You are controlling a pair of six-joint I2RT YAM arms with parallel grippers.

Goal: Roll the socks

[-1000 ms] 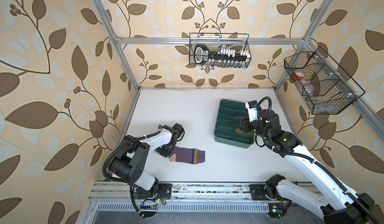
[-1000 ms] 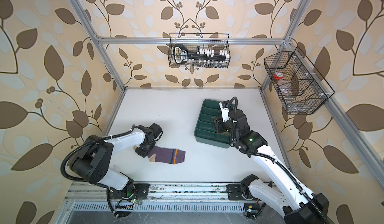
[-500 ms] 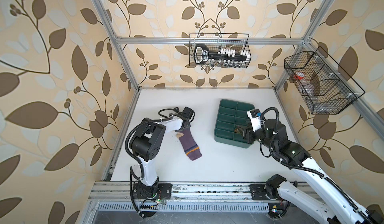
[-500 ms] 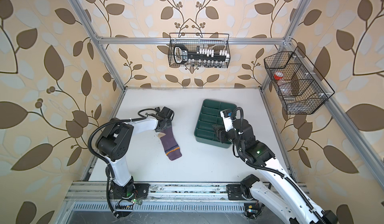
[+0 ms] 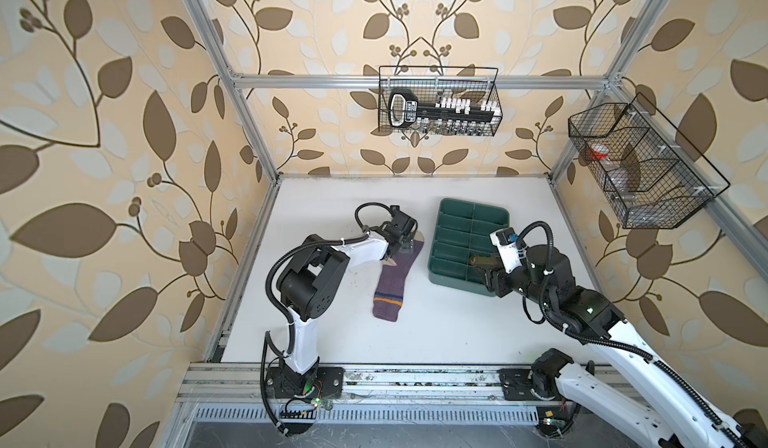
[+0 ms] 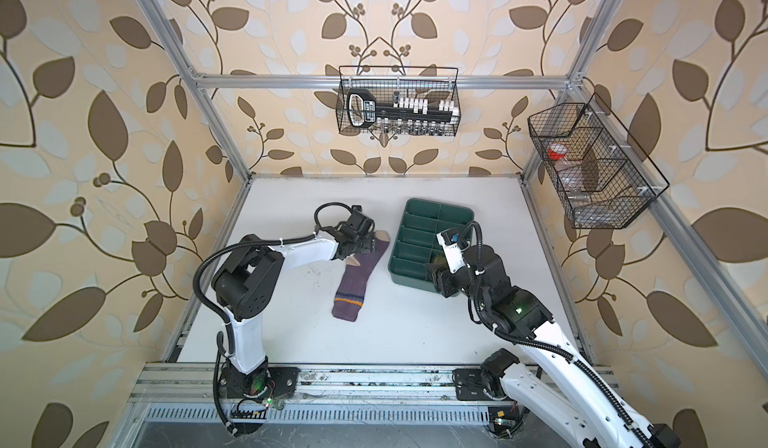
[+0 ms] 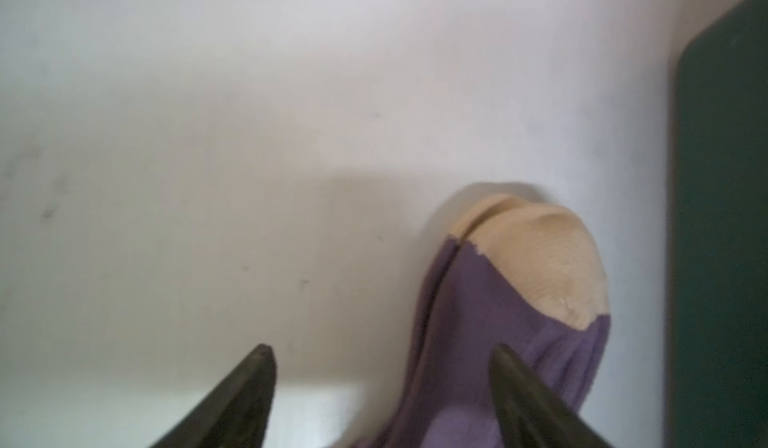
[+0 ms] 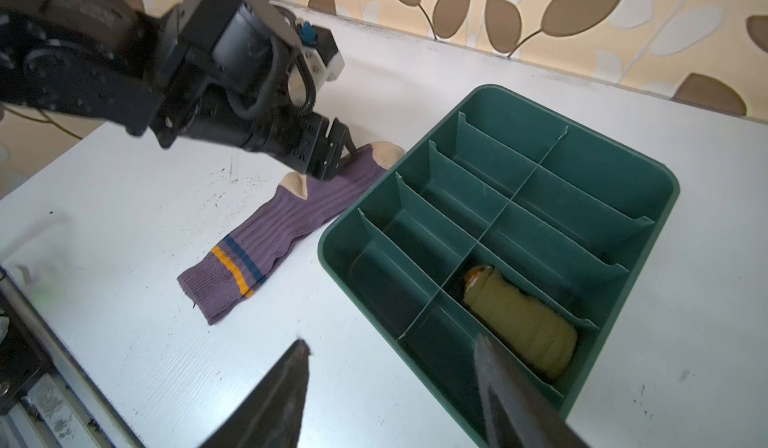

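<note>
Okay, purple sock (image 5: pixel 390 280) lies flat on the white counter (image 5: pixel 457 334). Its long axis runs near-to-far with a slight slant: beige toe toward the leaf-papered back wall (image 5: pixel 332 143), just beside the green tray (image 5: pixel 457 219), and striped cuff toward the front rail (image 5: pixel 415 377). Left gripper (image 7: pixel 381 348) is over the foot end, fingers apart. Right gripper (image 8: pixel 391 341) hovers at the tray's near end, fingers apart, empty. Olive sock (image 8: pixel 523 325) lies rolled in a tray compartment. Wire baskets (image 5: pixel 438 105) hang on the walls.
</note>
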